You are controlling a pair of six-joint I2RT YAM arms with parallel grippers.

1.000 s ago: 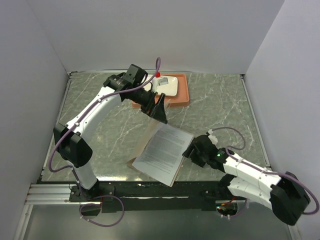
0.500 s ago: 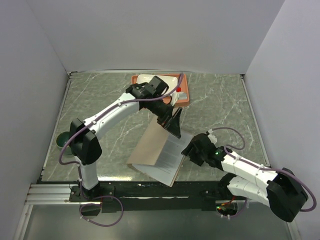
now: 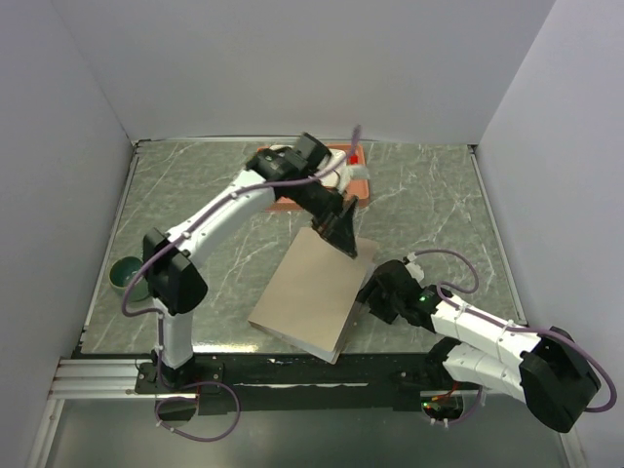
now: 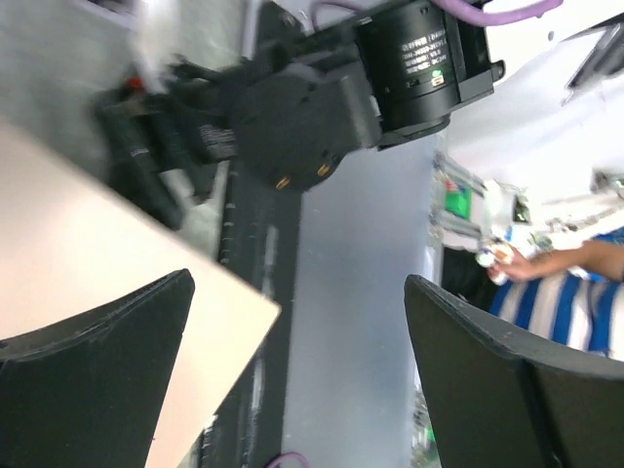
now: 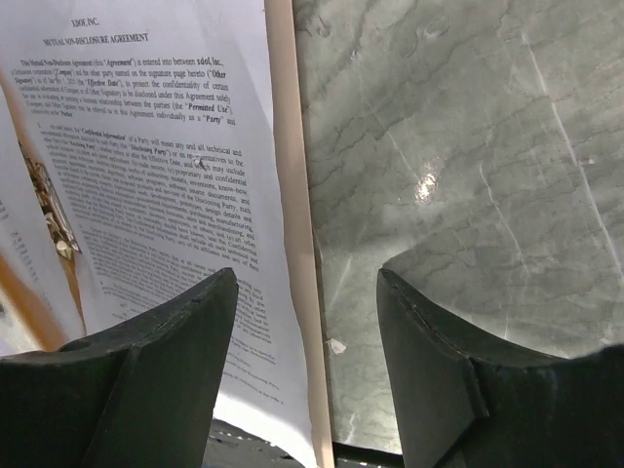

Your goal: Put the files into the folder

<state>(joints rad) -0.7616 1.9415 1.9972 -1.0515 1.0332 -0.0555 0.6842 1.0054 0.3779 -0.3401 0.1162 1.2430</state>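
Note:
The tan folder [image 3: 307, 292] lies near the table's front edge, its cover nearly down over the files, which are mostly hidden from above. My left gripper [image 3: 346, 244] hangs open at the cover's far right corner; in the left wrist view [image 4: 297, 361] one finger overlaps the tan cover [image 4: 68, 253], with nothing between the fingers. My right gripper [image 3: 373, 297] sits open at the folder's right edge. Its wrist view [image 5: 307, 322] looks in under the cover at the files [image 5: 146, 146], white sheets of black print lying on the folder's tan bottom flap [image 5: 292, 175].
An orange tray [image 3: 363, 190] with a white plate stands at the back, partly behind the left arm. A green bowl [image 3: 127, 273] sits at the table's left edge. Grey marble table [image 5: 468, 146] shows to the right of the folder.
The left arm swung the folder's cover from left to right, nearly down over the printed sheets. The green bowl came into view. The right arm barely moved.

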